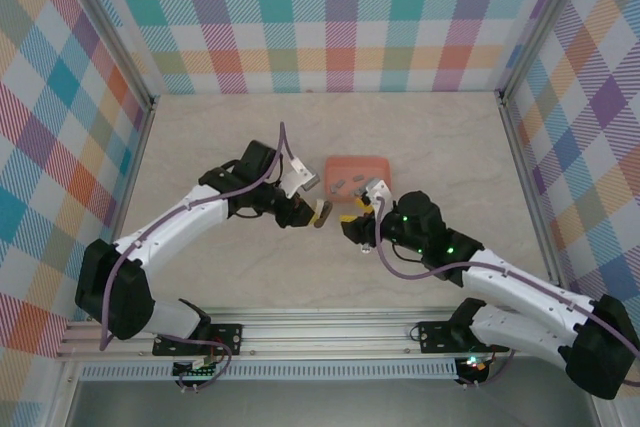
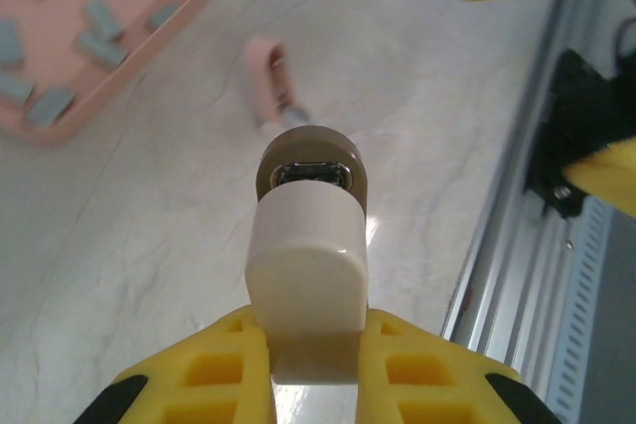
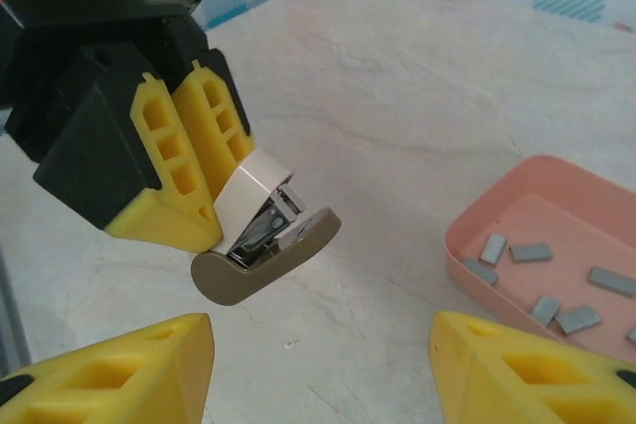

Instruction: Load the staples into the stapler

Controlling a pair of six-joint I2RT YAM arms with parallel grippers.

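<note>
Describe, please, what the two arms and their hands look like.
The left arm and right arm have white links, black joints and a mauve cable each. The left hand and right hand are black with hollow-celled yellow fingers.

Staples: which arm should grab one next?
Right, probably. The right fingers are open and empty beside the tray of staples; the left fingers are shut on the stapler.

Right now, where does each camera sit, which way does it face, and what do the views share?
Top external: above and behind, looking down at the table; both arms show.
Left wrist: looks along the left gripper, shut on the stapler, towards the tray.
Right wrist: looks past the open right gripper at that held stapler.
Shared: stapler, tray and staples in all three.
</note>
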